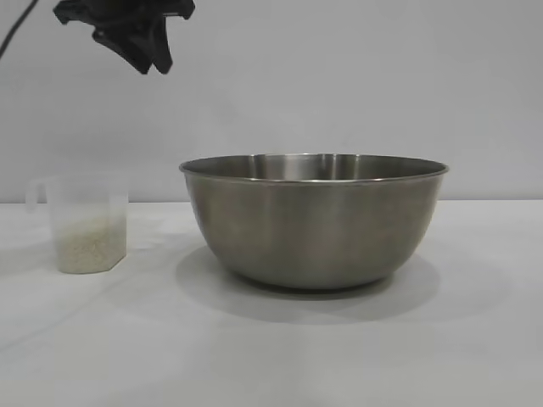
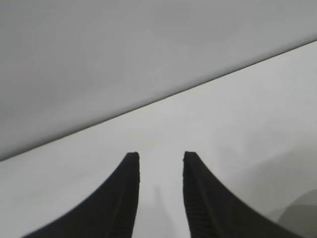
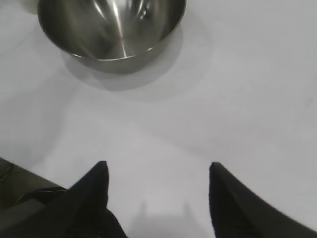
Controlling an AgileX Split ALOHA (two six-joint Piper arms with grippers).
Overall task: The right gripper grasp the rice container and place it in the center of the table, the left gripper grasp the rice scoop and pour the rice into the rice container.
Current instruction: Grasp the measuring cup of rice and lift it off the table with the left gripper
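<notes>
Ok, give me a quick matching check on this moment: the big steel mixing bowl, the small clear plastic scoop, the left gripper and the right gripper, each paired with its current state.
Things:
1. Large round stainless-steel bowl
2. Small translucent plastic scoop
3. Black claw-fingered left gripper
4. Black claw-fingered right gripper

States:
A. Holds off-white rice
B. Empty inside, on the white table
C. Fingers wide apart, the bowl ahead
D. High above the scoop, fingers slightly parted

Pairs: 1-B, 2-A, 3-D, 4-C
</notes>
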